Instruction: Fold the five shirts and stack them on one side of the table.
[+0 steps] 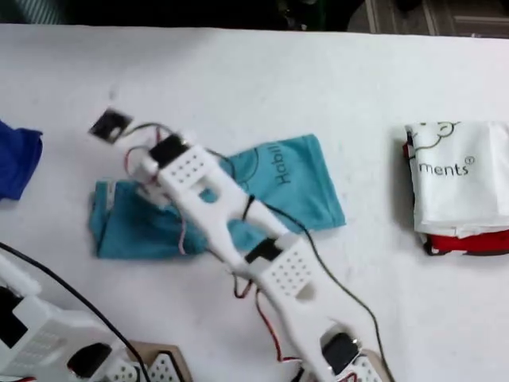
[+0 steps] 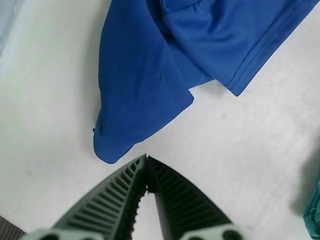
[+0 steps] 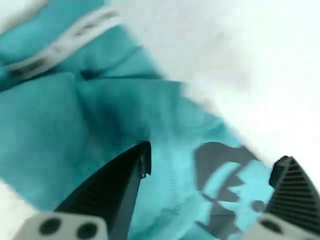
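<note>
A teal shirt point(image 1: 294, 187) lies partly folded and rumpled at the table's middle left. My right gripper point(image 1: 151, 185) hangs over its left part. In the right wrist view this gripper point(image 3: 214, 157) is open, and the teal cloth point(image 3: 75, 125) with its dark print lies just below the fingers. A blue shirt point(image 1: 16, 159) is bunched at the table's left edge. My left gripper point(image 2: 146, 159) is shut and holds nothing, its tips just short of the blue shirt's point(image 2: 150, 75) lowest corner. A folded stack sits at the right, a white shirt point(image 1: 457, 175) on a red one point(image 1: 469, 241).
The right arm point(image 1: 278, 270) stretches from the front edge across the teal shirt, with red and black cables trailing. The left arm's base point(image 1: 32, 334) stands at the front left corner. A small dark square piece point(image 1: 110, 125) sits near the right wrist. Bare white table point(image 1: 262, 79) lies behind.
</note>
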